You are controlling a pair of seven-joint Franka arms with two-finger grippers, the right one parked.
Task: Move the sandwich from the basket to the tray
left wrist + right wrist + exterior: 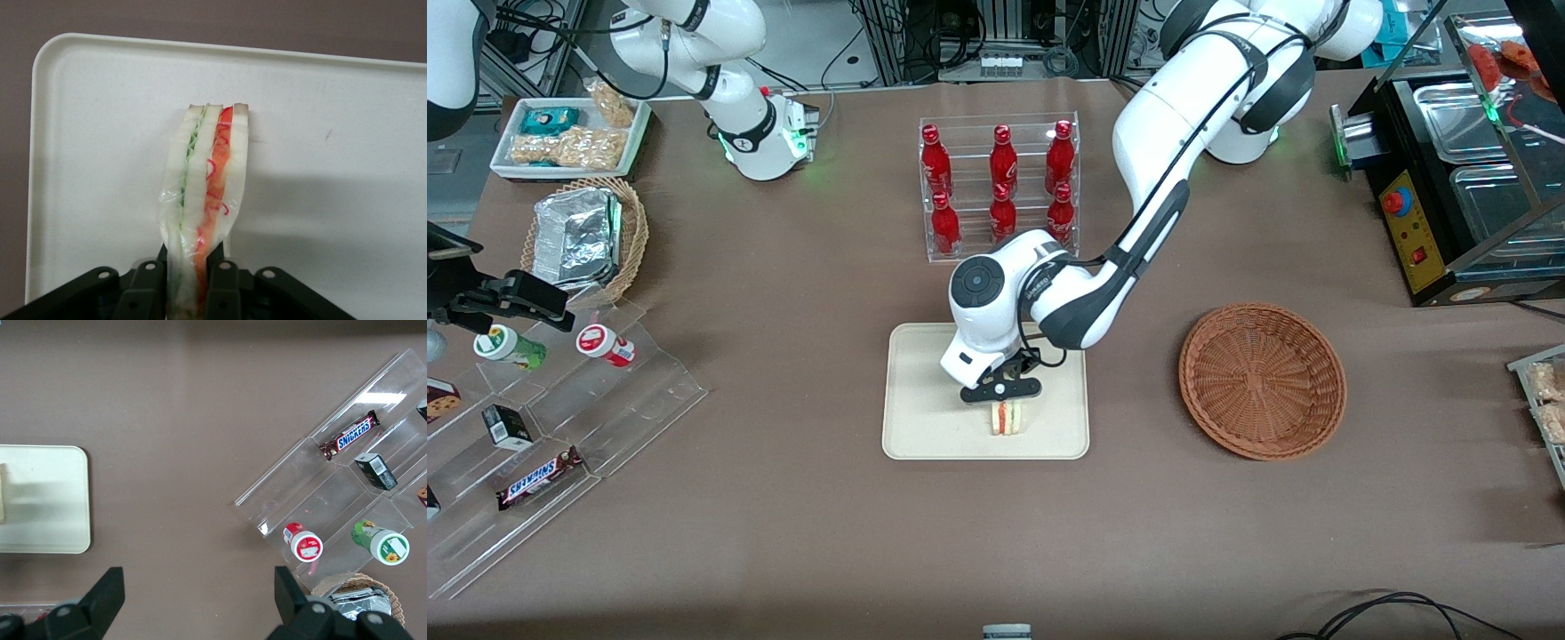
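Starting at the parked arm's end of the table, there is a white tray of snacks (pixel 569 133) and a tan basket with a foil package (pixel 587 238), then clear stepped shelves (pixel 596 391) with a Snickers bar (pixel 540 477) and two small tubs. None of it matters to this job.

Mid-table, a clear rack of red bottles (pixel 1001 182) stands farther from the front camera than the tray (pixel 925 427). The gripper (pixel 1005 402) is low over the tray, and the sandwich (pixel 1008 418) is clamped between its fingers (pixel 150 293), which press on the bread faces. It stands on edge, green layer on one side and orange-red on the other, with its lower end at or very near the tray's floor; I cannot tell for sure that it touches.

Toward the working arm's end, the basket (pixel 1263 380) sits empty, well apart from the tray.

So the carry looks done, I'd say. What is left is to let go and lift away; standing on edge as it is, the wedge may tip over once freed.
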